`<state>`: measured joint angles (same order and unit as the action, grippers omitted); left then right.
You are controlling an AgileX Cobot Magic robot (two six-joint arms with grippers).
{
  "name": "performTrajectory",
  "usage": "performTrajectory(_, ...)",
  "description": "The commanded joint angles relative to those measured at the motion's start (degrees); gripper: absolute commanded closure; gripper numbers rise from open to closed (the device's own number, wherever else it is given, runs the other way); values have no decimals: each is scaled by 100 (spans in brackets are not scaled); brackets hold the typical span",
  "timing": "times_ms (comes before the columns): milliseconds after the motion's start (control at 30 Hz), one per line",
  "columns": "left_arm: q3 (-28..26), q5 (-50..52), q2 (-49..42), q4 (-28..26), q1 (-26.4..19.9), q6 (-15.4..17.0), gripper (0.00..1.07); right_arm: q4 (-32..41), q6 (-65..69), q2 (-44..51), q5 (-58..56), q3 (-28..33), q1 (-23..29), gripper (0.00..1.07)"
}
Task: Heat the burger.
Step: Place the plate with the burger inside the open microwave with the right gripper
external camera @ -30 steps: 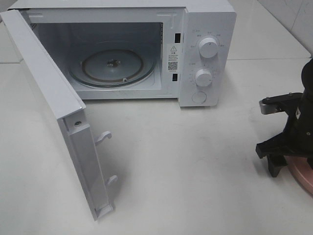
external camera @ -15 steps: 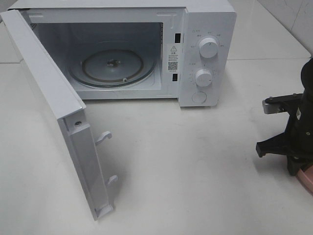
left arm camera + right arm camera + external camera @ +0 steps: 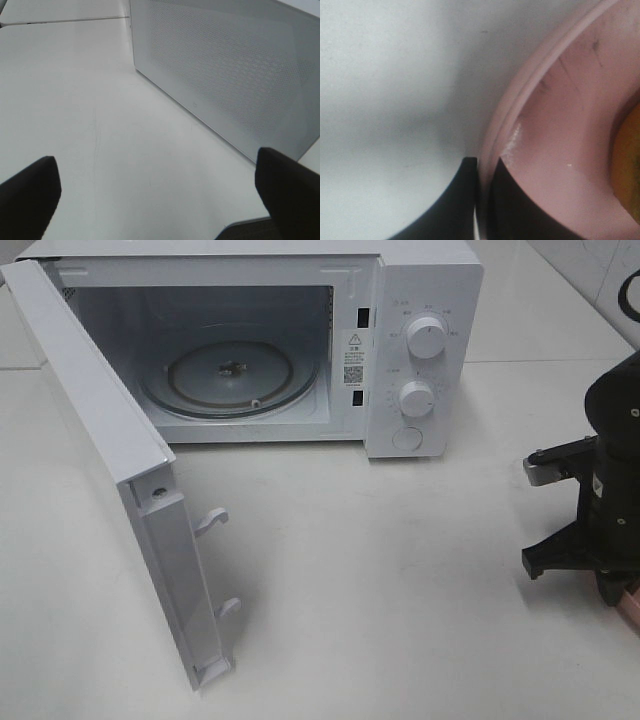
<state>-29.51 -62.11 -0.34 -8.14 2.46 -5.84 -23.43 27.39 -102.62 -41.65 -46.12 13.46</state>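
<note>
Pink plate (image 3: 560, 150) rim pinched between right jaws, burger (image 3: 631, 165) apart, farther in.

The microwave (image 3: 420, 270) stands at the back of the table (image 3: 400, 590), its door (image 3: 90, 430) swung out to the left and forward. The turntable (image 3: 230, 375) lies on the floor of the cavity. Right of the cavity sit the upper knob (image 3: 427, 337), the lower knob (image 3: 415, 398) below it, and a button (image 3: 407, 438) lowest. Two latch hooks (image 3: 212, 520) stick out of the door's free edge, one above the other. The left gripper (image 3: 160, 192) hangs over the table just outside the door. At the table's right edge lies the plate (image 3: 560, 150). The right gripper (image 3: 481, 200) straddles its rim, one finger outside and one inside. The burger (image 3: 630, 160) sits further in on the plate.
</note>
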Motion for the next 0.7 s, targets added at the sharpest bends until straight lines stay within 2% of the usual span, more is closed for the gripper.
performTrajectory(33, 0, 80, -132, 17, 11, 17, 9, -292, 286, -6, -258, 29, 189, 107)
performTrajectory(400, 0, 80, -132, 17, 11, 17, 9, -1175, 963, 143, -888, 29, 831, 107)
performTrajectory(700, 0, 80, -132, 17, 11, 17, 9, -1478, 1134, 407, -1180, 97, 974, 107)
